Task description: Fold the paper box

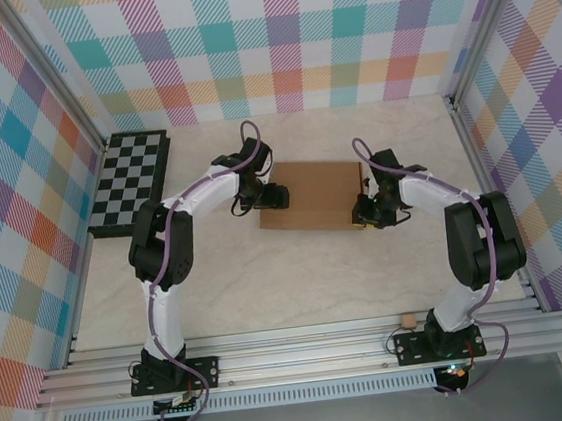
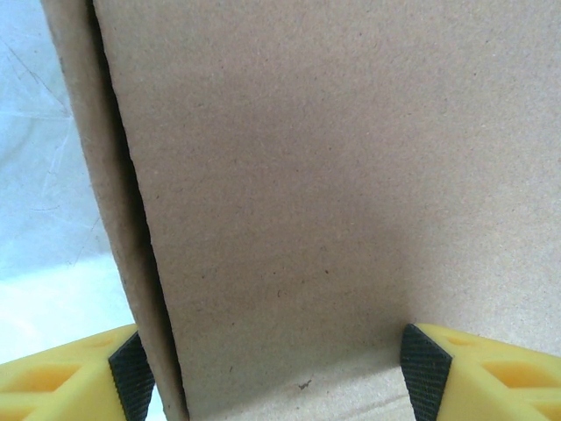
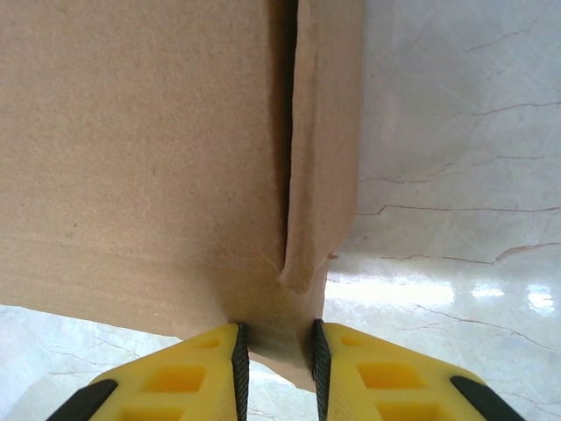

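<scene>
As right claw [image 3: 278, 355] pinches one paper box [image 1: 309, 192], one chessboard [image 1: 129, 181]

Probably a lab: plaid-walled enclosure [image 1: 283, 39], aluminium rails [image 1: 306, 354].

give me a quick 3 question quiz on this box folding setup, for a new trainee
1. True or false: the plain brown cardboard paper box lies on top of the black-and-grey chessboard.
2. Which gripper pinches a corner of the paper box between its pads? A: the left gripper. B: the right gripper. C: neither.
3. Fill in: the tiny brown cardboard scrap lies by the base of the ___ arm.

Key
1. False: the chessboard lies apart from the box, at the far left of the table.
2. B
3. right
</scene>
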### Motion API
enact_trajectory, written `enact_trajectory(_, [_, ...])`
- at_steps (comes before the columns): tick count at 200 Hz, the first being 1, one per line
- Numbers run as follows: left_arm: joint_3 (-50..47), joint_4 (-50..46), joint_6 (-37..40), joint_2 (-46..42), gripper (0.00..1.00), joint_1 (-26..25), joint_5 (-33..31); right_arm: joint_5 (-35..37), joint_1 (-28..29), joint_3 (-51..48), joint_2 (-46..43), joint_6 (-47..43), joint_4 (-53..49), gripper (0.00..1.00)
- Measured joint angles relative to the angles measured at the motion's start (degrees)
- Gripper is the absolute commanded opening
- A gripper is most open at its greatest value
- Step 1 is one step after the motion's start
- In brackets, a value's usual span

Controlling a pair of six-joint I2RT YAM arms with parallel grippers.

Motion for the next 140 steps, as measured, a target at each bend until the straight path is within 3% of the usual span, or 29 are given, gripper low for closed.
enact_trajectory(140, [1.84,-1.03,0.0,1.33,0.75,0.26,0.42,6.6,2.78,-2.6,-3.23,3.02,1.49,0.36])
